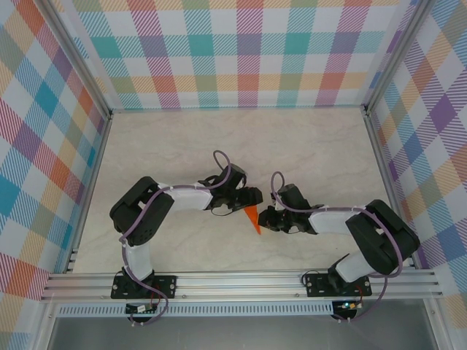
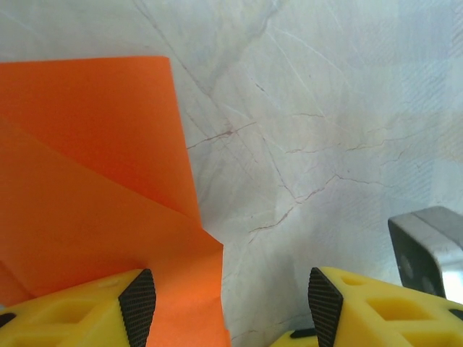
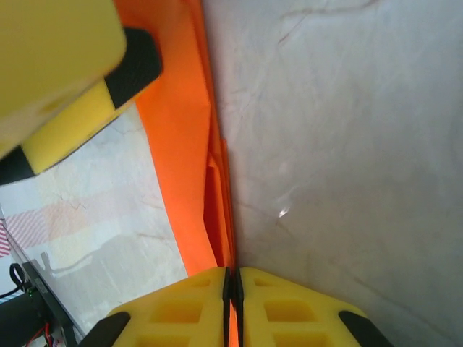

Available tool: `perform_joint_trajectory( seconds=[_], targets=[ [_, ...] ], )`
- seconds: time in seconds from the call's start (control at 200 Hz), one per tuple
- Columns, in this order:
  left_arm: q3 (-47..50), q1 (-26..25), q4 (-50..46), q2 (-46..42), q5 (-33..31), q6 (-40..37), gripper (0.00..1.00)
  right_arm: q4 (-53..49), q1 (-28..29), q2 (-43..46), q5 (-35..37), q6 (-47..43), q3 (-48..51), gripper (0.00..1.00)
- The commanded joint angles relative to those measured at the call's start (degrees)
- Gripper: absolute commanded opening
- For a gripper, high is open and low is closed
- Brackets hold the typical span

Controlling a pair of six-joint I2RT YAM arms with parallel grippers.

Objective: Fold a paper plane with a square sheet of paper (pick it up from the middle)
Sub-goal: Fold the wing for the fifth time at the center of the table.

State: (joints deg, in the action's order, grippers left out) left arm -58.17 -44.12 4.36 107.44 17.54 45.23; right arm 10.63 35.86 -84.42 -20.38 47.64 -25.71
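- Top external view: both arms are seen bent inward over the marbled desk (image 1: 219,138), meeting near its middle. The paper plane (image 1: 253,219), a narrow orange point, is found between the left end effector (image 1: 250,197) and the right end effector (image 1: 268,219), just beside both. Contact cannot be judged from this view.
- Left wrist view: the left end effector (image 2: 231,300) is recorded with its jaws apart and the paper plane's edge between them, not gripped. The paper plane (image 2: 87,181) lies on the desk (image 2: 325,108) to the left, with layered folds visible. The left pad (image 2: 139,303) stands over the paper's edge; whether it touches cannot be told. A grey metal part (image 2: 427,249) is noted at the right edge.
- Right wrist view: the right end effector (image 3: 231,282) is found closed, clamped on the paper plane (image 3: 181,144) along its thin folded edge. A yellow finger (image 3: 65,65) of the left end effector is seen close beside the paper, above the desk (image 3: 347,144).
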Motion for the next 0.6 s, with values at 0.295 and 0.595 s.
perform_joint_trajectory(
  seconds=[0.295, 0.595],
  targets=[
    [-0.7, -0.2, -3.9, 3.2, 0.7, -2.6, 0.62, -4.9, 0.7, 12.0, -3.1, -3.3, 0.2, 0.2],
    [-1.1, -0.1, -4.4, 3.2, 0.5, -2.6, 0.62, -1.1, 1.7, 2.4, -7.7, -3.9, -4.8, 0.15]
  ],
)
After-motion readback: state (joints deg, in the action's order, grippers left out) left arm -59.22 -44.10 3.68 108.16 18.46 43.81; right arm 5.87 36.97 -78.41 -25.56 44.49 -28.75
